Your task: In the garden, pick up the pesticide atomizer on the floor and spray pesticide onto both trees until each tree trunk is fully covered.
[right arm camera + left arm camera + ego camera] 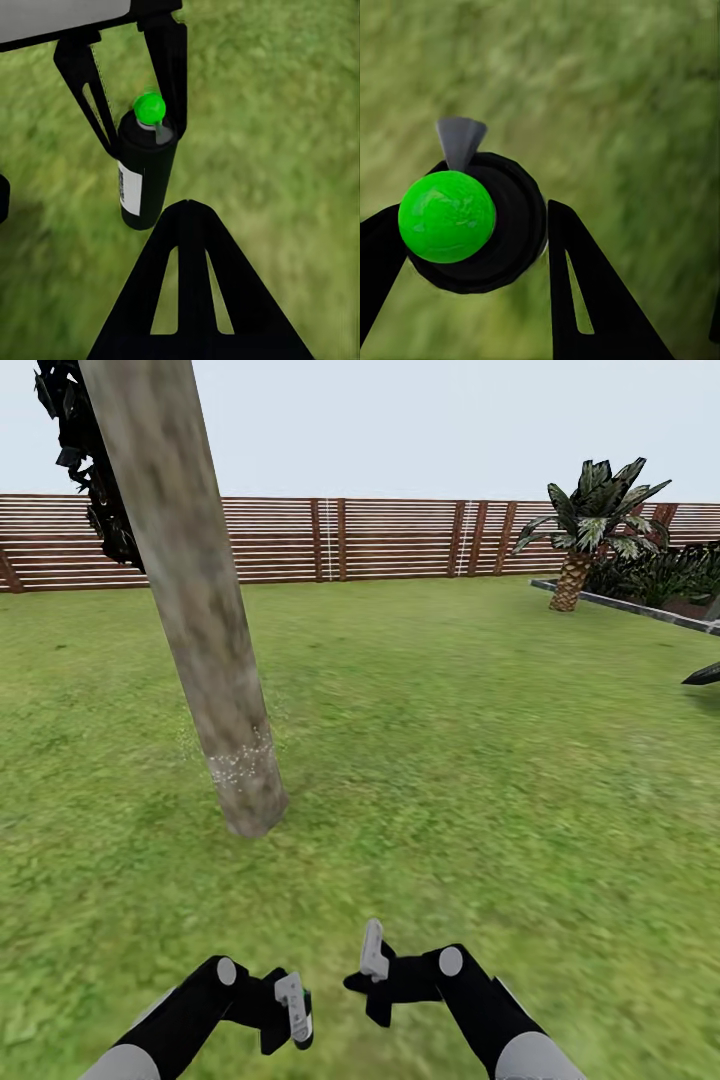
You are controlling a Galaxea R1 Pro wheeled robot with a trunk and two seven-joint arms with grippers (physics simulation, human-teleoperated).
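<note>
A thick grey-beige tree trunk leans up from the lawn at the left, ahead of both arms. A band of whitish pesticide specks clings to it just above its base. My left gripper is shut on the pesticide atomizer, a small black bottle with a white label, a grey nozzle and a bright green round top. My right gripper hangs beside it over the grass, shut with nothing in it.
Green lawn spreads all around. A brown slat fence closes the far side. A scaly palm stands in front of a grey kerb, and dark shrubs behind it, at the far right. Black foliage hangs behind the trunk.
</note>
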